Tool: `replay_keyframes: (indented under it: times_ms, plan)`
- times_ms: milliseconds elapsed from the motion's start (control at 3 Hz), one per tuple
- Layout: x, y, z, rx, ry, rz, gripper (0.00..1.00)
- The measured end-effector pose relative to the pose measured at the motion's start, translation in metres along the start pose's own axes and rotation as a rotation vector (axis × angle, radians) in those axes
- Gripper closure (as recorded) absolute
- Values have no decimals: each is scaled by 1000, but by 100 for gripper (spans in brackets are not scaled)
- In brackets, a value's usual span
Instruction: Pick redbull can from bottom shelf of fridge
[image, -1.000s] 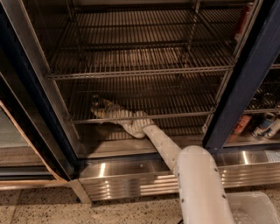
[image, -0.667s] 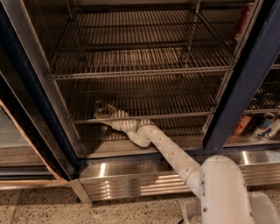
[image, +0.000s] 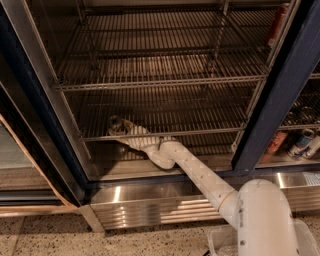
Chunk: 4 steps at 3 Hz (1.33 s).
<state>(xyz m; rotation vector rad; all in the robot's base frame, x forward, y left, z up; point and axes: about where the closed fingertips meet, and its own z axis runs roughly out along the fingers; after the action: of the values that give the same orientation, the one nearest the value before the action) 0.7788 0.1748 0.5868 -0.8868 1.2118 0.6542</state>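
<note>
Standing seemingly upright at the left front of the bottom shelf (image: 200, 131) of the fridge (image: 280, 100), the redbull can (image: 115, 123), silvery top facing up. Stretching up-left from lower right, the white arm (image: 200, 172), wrist bent, gripper (image: 121, 129) right against the can; grip impossible to tell. Showing no readable lettering.

The fridge (image: 280, 100) is dimly lit; glare is seen on the base panel (image: 150, 197) at 6 o'clock; the pincer (image: 120, 126), toward 9 o'clock, is shadowed.
</note>
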Motion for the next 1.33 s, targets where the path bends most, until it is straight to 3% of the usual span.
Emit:
replay_keyframes:
  times_ms: [1000, 1333]
  plan:
    - [-12, 19, -42, 20, 17, -46, 100]
    - [-29, 26, -56, 21, 34, -109, 100]
